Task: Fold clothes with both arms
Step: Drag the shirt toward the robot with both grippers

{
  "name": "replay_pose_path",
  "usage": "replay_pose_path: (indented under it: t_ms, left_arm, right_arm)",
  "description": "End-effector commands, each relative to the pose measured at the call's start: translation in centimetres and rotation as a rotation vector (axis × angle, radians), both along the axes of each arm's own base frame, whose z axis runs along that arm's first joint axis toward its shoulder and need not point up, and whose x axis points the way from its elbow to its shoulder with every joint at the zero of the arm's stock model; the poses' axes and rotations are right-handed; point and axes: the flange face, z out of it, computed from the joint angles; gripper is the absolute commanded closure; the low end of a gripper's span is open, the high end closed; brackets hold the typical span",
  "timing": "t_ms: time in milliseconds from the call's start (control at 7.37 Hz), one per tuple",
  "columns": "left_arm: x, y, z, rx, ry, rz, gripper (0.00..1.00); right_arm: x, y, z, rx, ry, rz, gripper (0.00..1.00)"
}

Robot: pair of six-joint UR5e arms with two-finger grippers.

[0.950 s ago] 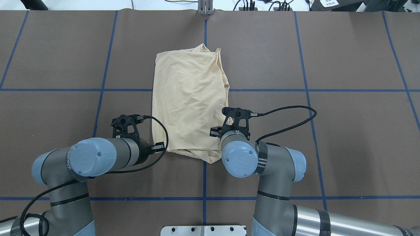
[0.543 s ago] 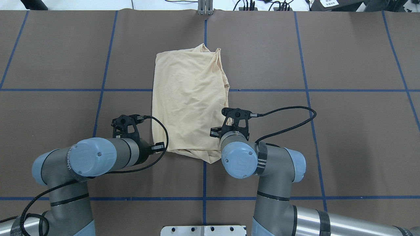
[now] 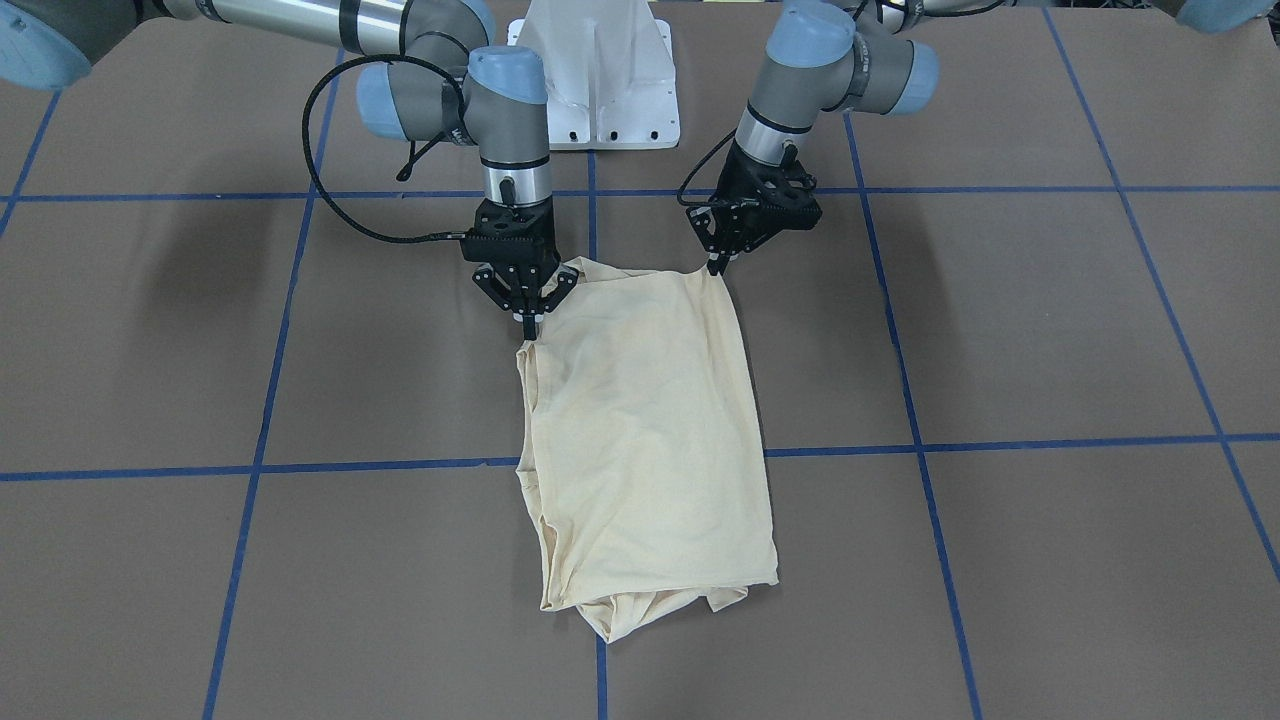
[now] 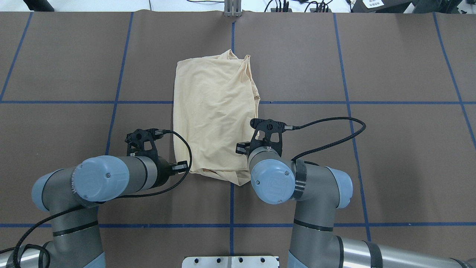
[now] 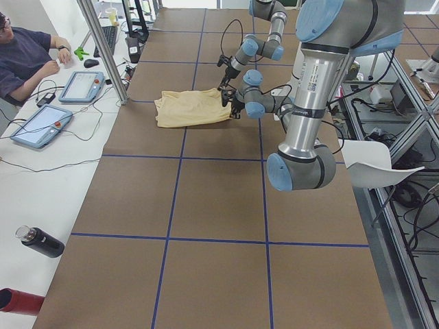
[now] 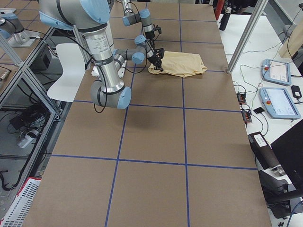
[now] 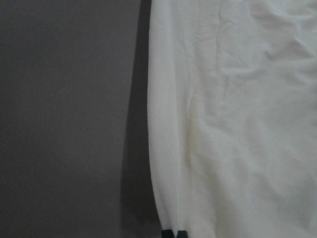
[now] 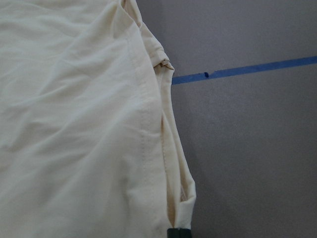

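The pale cream-yellow T-shirt (image 3: 645, 440) lies folded into a long strip on the brown table, print hidden. It also shows in the overhead view (image 4: 214, 111). My left gripper (image 3: 715, 265) is shut on the shirt's corner nearest the robot, on its left side. The left wrist view shows the shut tips (image 7: 174, 234) at the cloth edge (image 7: 237, 124). My right gripper (image 3: 528, 320) is shut on the other near corner. The right wrist view shows its tips (image 8: 179, 233) pinching the seamed edge (image 8: 74, 124). In the overhead view both grippers are partly visible beyond their wrists.
The white pedestal base (image 3: 598, 70) stands behind the grippers. Blue tape lines (image 3: 1000, 442) cross the table. In the exterior left view an operator (image 5: 27, 58) sits beside tablets (image 5: 81, 86), a metal post (image 5: 103, 48) and a dark bottle (image 5: 41, 241).
Both arms have risen slightly, their wrists looking a little larger from overhead. The shirt's near edge has shifted only a little; the left gripper stays shut on it, and the right has now closed on it.
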Motion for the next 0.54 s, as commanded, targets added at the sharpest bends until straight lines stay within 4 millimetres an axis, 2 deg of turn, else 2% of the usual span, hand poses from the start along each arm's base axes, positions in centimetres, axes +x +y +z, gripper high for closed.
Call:
replay_pose_path:
  t_ms: [0, 136, 407]
  left_arm:
    - [-2.5, 1.5, -3.6, -0.009, 0.026, 0.023, 1.0]
    - [-3.4, 3.6, -5.6, -0.01, 0.037, 0.054, 1.0]
    - [-6.9, 8.9, -10.1, -0.066, 0.056, 0.105, 1.0]
  right_arm:
    - [4.3, 3.0, -1.6, 0.002, -0.04, -0.036, 1.0]
    - [6.2, 5.4, -1.3, 0.007, -0.06, -0.062, 1.0]
    - [10.1, 9.7, -2.0, 0.015, -0.113, -0.116, 1.0]
